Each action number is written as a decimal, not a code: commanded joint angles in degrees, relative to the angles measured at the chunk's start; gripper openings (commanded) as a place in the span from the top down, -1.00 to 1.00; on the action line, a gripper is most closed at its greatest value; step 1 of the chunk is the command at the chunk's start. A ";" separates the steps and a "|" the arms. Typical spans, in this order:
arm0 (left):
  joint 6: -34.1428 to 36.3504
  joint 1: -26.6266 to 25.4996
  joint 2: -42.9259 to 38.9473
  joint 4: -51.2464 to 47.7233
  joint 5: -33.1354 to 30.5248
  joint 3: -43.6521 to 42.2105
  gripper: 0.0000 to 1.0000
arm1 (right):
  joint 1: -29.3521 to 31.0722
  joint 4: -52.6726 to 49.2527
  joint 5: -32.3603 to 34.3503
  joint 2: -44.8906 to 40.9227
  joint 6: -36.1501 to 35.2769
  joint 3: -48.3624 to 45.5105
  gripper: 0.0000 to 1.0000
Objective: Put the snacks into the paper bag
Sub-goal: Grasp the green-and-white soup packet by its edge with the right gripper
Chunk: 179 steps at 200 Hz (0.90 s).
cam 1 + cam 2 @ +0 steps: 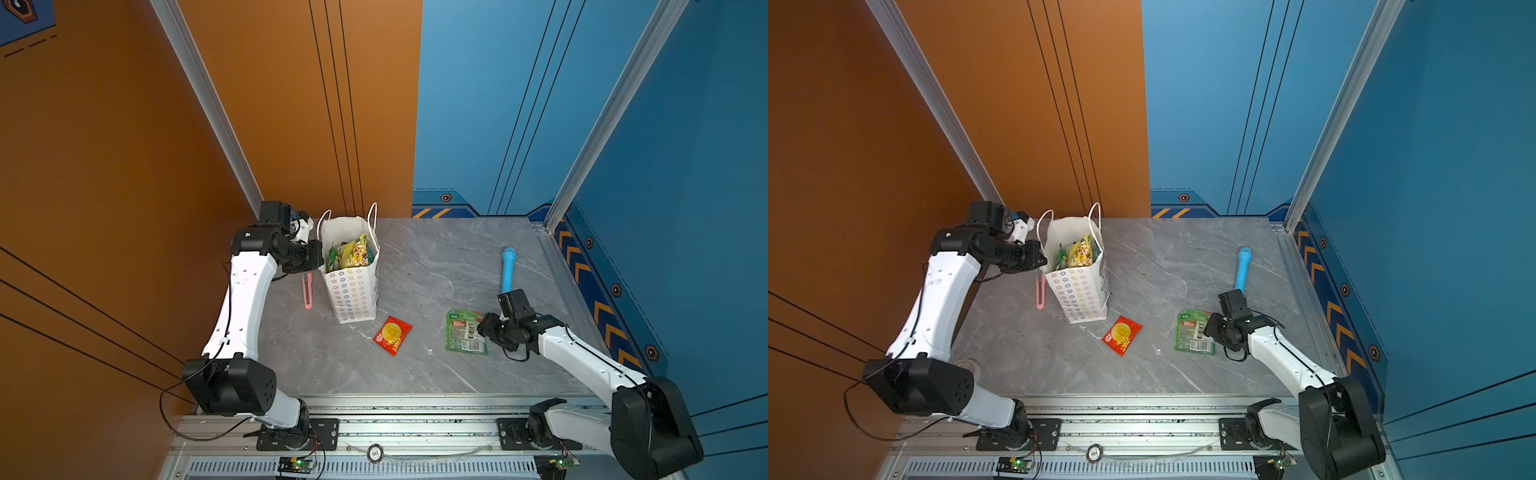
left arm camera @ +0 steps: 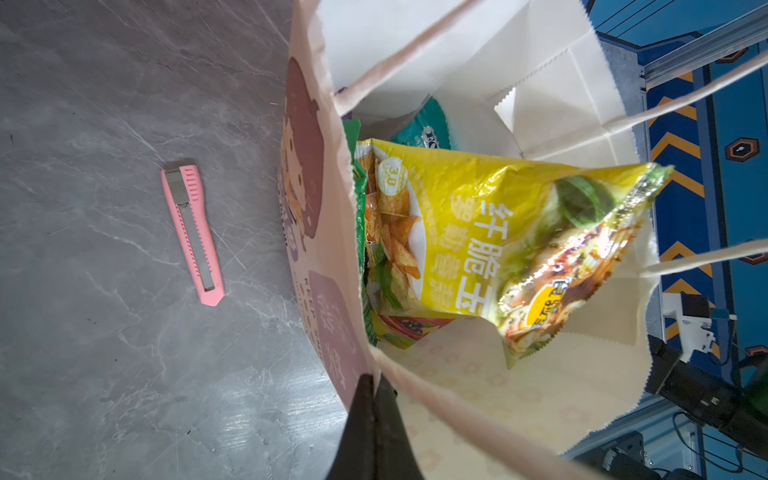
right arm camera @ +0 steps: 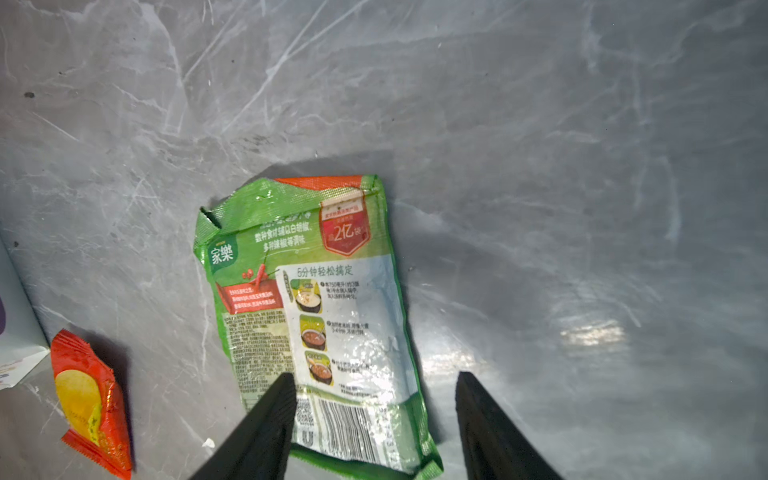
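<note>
Green packet [image 3: 316, 299] looks light, limp, slick; right fingers [image 3: 266, 424] open over its barcode end, the best pinch spot; left fingers [image 2: 365, 415] closed on the bag [image 2: 540, 386] rim

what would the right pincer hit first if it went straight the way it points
Likely the green packet; the right pincer points at its barcode end, jaws open, height above it unclear.

At my right hand [image 3: 374, 374], the green packet [image 3: 316, 316] reads "家樂", "2亿" and "5分钟轻松搞定". Inside the paper bag [image 2: 415, 41], the yellow packet [image 2: 498, 232] shows "纤脆王" and a round "30" badge. The bag's printed face carries "KEEP".
</note>
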 commanded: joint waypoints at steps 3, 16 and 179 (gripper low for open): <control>-0.12 0.22 -2.56 1.12 1.58 -0.16 1.00 | 1.21 2.56 1.40 1.75 -0.40 -1.14 -0.14; -0.08 0.22 -2.56 1.13 1.63 -0.12 1.00 | 1.78 3.05 1.69 2.64 -0.27 -1.14 -0.10; -0.19 0.31 -2.75 1.16 2.25 0.06 1.00 | 4.31 9.67 1.91 11.55 1.64 -0.78 0.88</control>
